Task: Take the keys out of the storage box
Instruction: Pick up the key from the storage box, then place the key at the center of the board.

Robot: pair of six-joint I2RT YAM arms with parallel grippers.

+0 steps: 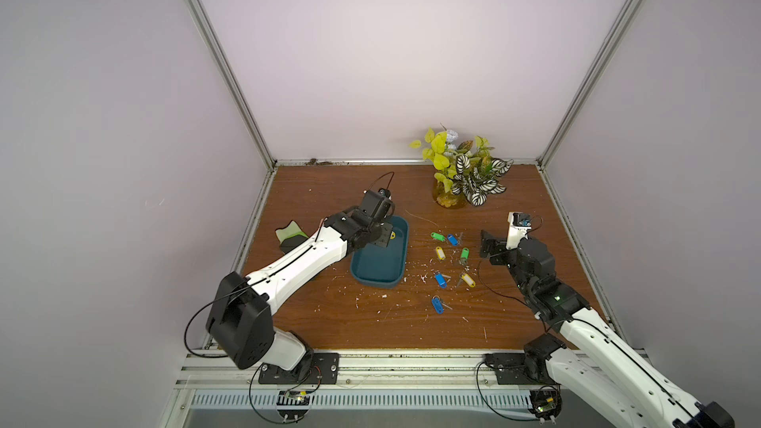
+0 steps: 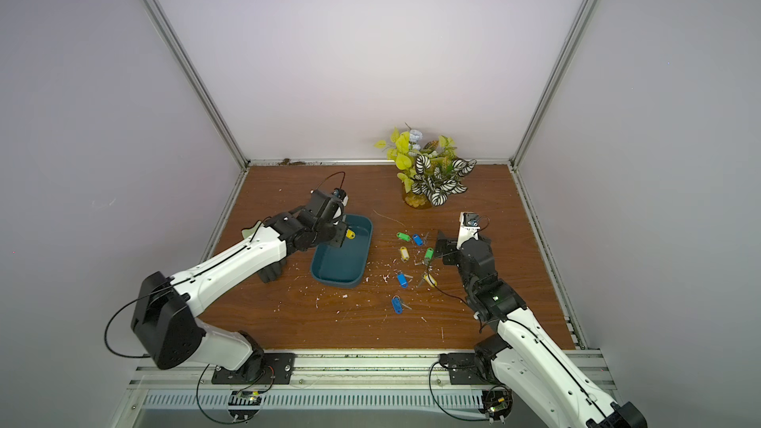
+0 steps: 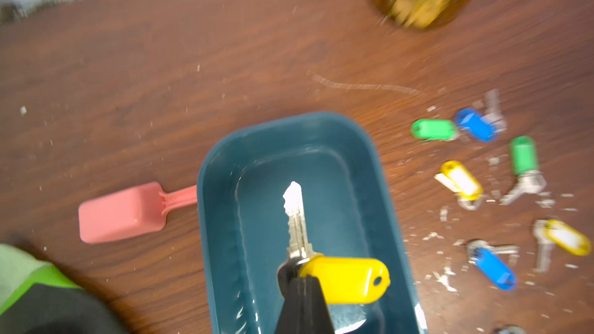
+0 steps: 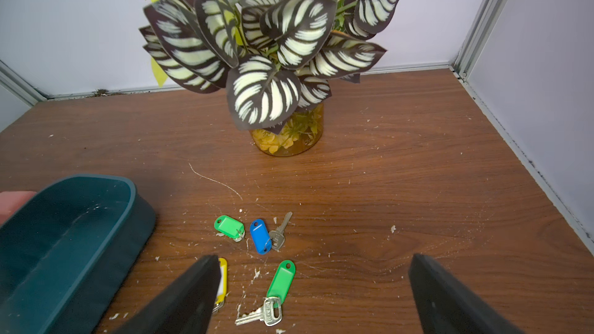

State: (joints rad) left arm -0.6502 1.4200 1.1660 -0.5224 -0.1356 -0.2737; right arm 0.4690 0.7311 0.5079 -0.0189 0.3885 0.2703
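Left gripper (image 3: 300, 284): fingers pressed together, pinching the yellow-tagged key (image 3: 345, 279), a small silver metal key ringed to a glossy oblong yellow plastic tag. The pinch sits at the ring end, where the key head meets the tag

Position: the held key is inside the outline of the storage box (image 3: 205, 194), a dark teal rectangular plastic tray with rounded corners and low walls. It sits toward the box's far end in both top views. The blade points out over the tray floor; whether its tip touches the floor cannot be told. The visible floor is otherwise bare, and the part under the gripper is hidden

Seven other keys (image 1: 440, 253), with blue, green and yellow tags, lie loose on the brown wooden tabletop (image 1: 370, 323) just right of the box

Right gripper (image 4: 313, 256): jaws spread wide and empty, hovering over the right side of that scatter

Pink plastic scoop (image 3: 128, 213): lies left of the box, its handle reaching the box wall

Handling, judged:
- The key is light
- The blade is stiff and thin
- The tag is smooth and probably slippery
- The ring joint is loose, so the unheld part may swing or pivot
- Best hold is across the flat key head beside the ring, as here, or across the tag's broad faces
- The lift must clear the low right wall
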